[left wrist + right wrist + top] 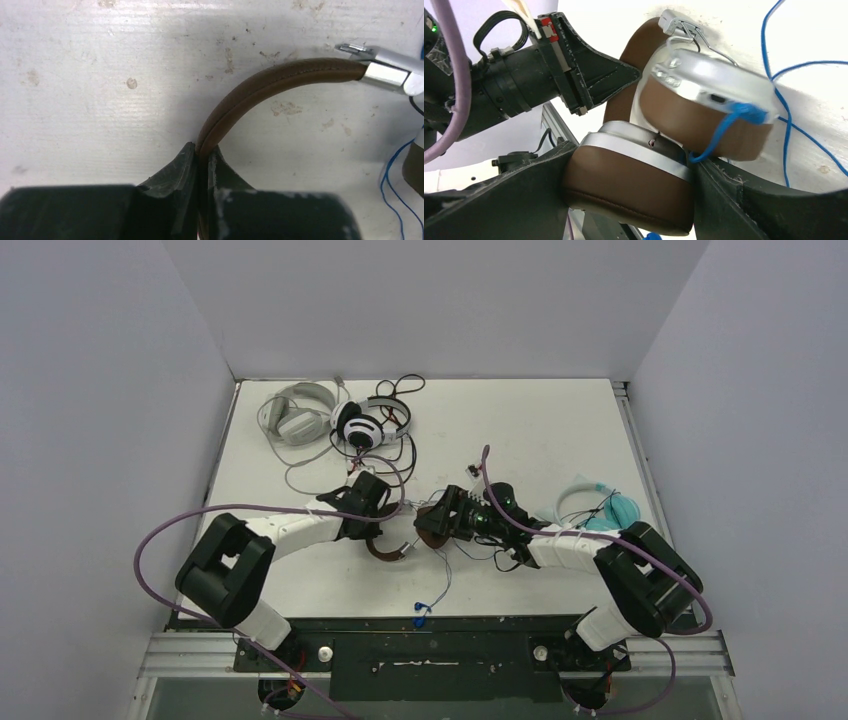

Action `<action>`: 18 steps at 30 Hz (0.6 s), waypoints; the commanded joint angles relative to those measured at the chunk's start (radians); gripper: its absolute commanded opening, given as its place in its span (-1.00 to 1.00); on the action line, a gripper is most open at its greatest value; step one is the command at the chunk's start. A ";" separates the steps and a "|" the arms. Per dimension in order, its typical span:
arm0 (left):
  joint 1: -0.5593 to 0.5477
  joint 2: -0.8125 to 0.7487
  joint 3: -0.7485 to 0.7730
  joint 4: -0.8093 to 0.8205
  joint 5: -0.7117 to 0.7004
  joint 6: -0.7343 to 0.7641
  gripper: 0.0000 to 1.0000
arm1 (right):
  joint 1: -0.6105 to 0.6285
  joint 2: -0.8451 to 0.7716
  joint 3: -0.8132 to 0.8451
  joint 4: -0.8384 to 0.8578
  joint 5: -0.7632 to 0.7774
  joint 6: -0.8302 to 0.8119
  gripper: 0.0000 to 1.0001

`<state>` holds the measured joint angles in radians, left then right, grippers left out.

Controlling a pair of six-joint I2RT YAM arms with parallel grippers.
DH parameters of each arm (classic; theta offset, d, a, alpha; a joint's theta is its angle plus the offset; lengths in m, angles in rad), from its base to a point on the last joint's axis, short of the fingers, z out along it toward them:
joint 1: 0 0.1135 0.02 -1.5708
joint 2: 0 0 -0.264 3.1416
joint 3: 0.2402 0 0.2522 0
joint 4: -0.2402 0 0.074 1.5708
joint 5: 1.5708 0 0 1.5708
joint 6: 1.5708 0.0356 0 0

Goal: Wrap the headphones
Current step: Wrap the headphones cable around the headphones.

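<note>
The left gripper (201,152) pinches the brown headphones (260,82) by their padded band, its two dark fingers (182,165) pressed against either side of the stitched leather. From the grip the band arcs up and rightward into a silver metal slider (387,75) (a small clip juts from its top). A thin blue cable (395,162) loops at the right edge over the scuffed white table (100,75).

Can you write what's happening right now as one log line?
left fingers: shut on brown headband | right fingers: shut on brown ear cup | blue cord: loose, not wrapped
</note>
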<state>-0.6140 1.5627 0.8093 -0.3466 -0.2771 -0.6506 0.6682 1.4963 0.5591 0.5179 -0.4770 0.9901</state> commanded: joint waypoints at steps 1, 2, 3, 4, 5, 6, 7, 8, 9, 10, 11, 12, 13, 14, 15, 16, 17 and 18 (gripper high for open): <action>0.015 -0.001 0.010 -0.016 -0.009 0.001 -1.00 | 0.007 -0.056 0.036 0.019 0.015 -0.040 0.43; 0.025 -0.013 0.011 -0.014 -0.001 0.006 -1.00 | 0.007 -0.065 0.038 0.004 0.017 -0.049 0.48; 0.031 -0.029 0.014 -0.017 0.003 0.011 -1.00 | 0.006 -0.074 0.042 -0.013 0.022 -0.061 0.54; 0.035 -0.054 0.015 -0.021 0.001 0.014 -1.00 | 0.005 -0.087 0.046 -0.034 0.028 -0.076 0.60; 0.038 -0.085 0.014 -0.023 0.003 0.018 -1.00 | 0.005 -0.102 0.052 -0.056 0.033 -0.099 0.67; 0.039 -0.118 0.012 -0.022 0.005 0.021 -1.00 | 0.005 -0.120 0.060 -0.083 0.039 -0.126 0.72; 0.042 -0.158 0.010 -0.027 -0.007 0.014 -1.00 | 0.005 -0.152 0.068 -0.115 0.048 -0.156 0.77; 0.052 -0.197 0.008 -0.035 -0.019 0.006 -1.00 | 0.005 -0.180 0.078 -0.146 0.061 -0.191 0.81; 0.062 -0.241 0.003 -0.032 -0.015 0.006 -1.00 | 0.004 -0.209 0.086 -0.180 0.077 -0.222 0.85; 0.075 -0.281 -0.003 -0.026 -0.004 0.012 -1.00 | 0.004 -0.244 0.090 -0.207 0.095 -0.254 0.90; 0.089 -0.317 -0.005 -0.028 0.007 0.015 -1.00 | 0.004 -0.279 0.091 -0.230 0.112 -0.282 0.94; 0.105 -0.352 -0.005 -0.027 0.025 0.021 -1.00 | 0.003 -0.313 0.090 -0.247 0.125 -0.306 0.99; 0.121 -0.378 -0.002 -0.029 0.041 0.034 -1.00 | 0.002 -0.349 0.087 -0.262 0.145 -0.338 1.00; 0.134 -0.405 0.007 -0.043 0.046 0.043 -1.00 | 0.001 -0.382 0.087 -0.284 0.167 -0.358 1.00; 0.144 -0.425 0.024 -0.064 0.037 0.050 -1.00 | -0.001 -0.416 0.087 -0.307 0.193 -0.378 1.00; 0.148 -0.445 0.052 -0.086 0.022 0.058 -1.00 | -0.001 -0.449 0.085 -0.334 0.218 -0.396 1.00; 0.154 -0.456 0.075 -0.114 0.007 0.067 -1.00 | -0.002 -0.481 0.083 -0.350 0.239 -0.412 1.00; 0.156 -0.465 0.105 -0.143 -0.008 0.071 -1.00 | -0.004 -0.514 0.079 -0.358 0.256 -0.432 1.00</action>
<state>-0.4778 1.1461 0.8082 -0.4278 -0.2554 -0.6102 0.6685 1.0912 0.6102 0.2256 -0.3336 0.6853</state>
